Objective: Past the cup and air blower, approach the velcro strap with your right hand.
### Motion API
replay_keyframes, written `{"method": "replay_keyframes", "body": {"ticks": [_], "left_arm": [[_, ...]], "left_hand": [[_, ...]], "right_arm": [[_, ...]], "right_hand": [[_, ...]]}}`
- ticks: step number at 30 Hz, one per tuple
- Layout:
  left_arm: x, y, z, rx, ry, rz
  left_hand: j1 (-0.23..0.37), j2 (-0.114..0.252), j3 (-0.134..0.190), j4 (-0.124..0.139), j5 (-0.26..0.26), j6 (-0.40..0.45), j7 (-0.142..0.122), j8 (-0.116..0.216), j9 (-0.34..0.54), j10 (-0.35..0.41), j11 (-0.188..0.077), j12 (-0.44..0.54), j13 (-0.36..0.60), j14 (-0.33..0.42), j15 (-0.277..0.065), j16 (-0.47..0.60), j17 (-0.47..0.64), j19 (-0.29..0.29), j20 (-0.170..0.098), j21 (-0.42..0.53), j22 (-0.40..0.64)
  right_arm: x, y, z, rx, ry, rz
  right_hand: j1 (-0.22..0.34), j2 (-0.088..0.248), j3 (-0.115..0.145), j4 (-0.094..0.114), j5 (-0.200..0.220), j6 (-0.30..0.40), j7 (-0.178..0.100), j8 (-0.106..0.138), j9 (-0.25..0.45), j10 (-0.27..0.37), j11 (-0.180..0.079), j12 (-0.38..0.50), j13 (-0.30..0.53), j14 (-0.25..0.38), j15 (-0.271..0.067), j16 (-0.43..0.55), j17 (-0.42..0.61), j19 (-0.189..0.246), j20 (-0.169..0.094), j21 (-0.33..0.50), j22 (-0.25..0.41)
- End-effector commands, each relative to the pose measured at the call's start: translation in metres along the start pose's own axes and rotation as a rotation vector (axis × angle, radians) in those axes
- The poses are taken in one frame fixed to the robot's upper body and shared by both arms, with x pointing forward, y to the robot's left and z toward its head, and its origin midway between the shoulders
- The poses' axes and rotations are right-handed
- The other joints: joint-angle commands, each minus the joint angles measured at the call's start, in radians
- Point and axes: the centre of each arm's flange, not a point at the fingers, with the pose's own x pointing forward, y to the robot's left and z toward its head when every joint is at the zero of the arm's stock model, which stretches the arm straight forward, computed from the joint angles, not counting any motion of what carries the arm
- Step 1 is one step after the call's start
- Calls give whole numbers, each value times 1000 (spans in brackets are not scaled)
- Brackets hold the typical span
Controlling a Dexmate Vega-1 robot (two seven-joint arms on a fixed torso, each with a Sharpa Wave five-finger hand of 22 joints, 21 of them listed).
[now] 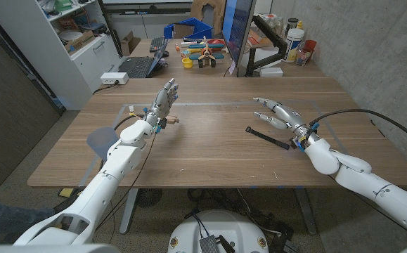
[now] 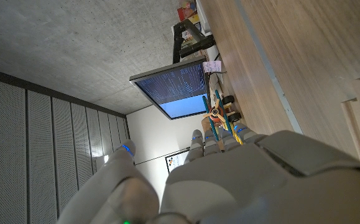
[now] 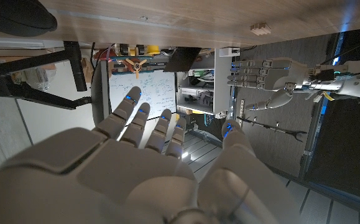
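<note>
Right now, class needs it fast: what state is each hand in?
Left hand: open, fingers apart, holding nothing.
Right hand: open, fingers spread, holding nothing; the strap lies on the table beside it.

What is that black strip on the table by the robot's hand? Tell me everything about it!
That is the velcro strap: a thin, dark, flexible-looking band lying flat and stretched out on the wooden table. It runs slantwise, one end pointing toward the table's middle, the other reaching toward the right hand's wrist. The right hand hovers just beyond it with fingers spread, holding nothing. Whether the wrist touches the strap's end is too small to tell.
</note>
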Motion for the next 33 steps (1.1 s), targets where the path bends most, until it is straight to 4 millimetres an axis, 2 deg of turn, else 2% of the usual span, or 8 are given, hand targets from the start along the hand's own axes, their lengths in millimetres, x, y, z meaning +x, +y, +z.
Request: {"method": "replay_keyframes", "body": {"ticks": [1, 21, 33], "left_arm": [[0, -1, 1, 7, 5, 0], [-2, -2, 2, 9, 2, 1], [-1, -5, 3, 10, 1, -6]], "left_hand": [[2, 14, -1, 1, 3, 9, 4, 5, 2, -6, -1, 4, 1, -7, -1, 1, 3, -71, -28, -5, 6], [3, 17, -6, 1, 4, 16, 3, 6, 2, -6, -7, 4, 1, -7, -7, 1, 3, -68, -35, -10, 6], [3, 18, -9, 0, 4, 15, 2, 5, 2, -6, -9, 4, 1, -8, -9, 1, 4, -70, -30, -14, 6]], "right_arm": [[-2, 4, -4, -51, 1, 27], [-11, 13, -7, -176, -1, 77], [-21, 17, -6, -205, 2, 94]], "right_hand": [[-10, 3, 0, 3, 7, 13, -5, 5, 0, -2, -4, -2, 4, -5, -94, -3, 3, 10, -39, -7, 5], [-9, 7, 2, 2, 17, 26, -12, 5, 0, 9, -12, 4, 4, 2, -95, 2, 3, 17, -39, -16, 6], [-12, 7, 1, 2, 23, 31, -13, 3, 0, 14, -14, 6, 4, 3, -97, 3, 3, 19, -42, -23, 6]]}}
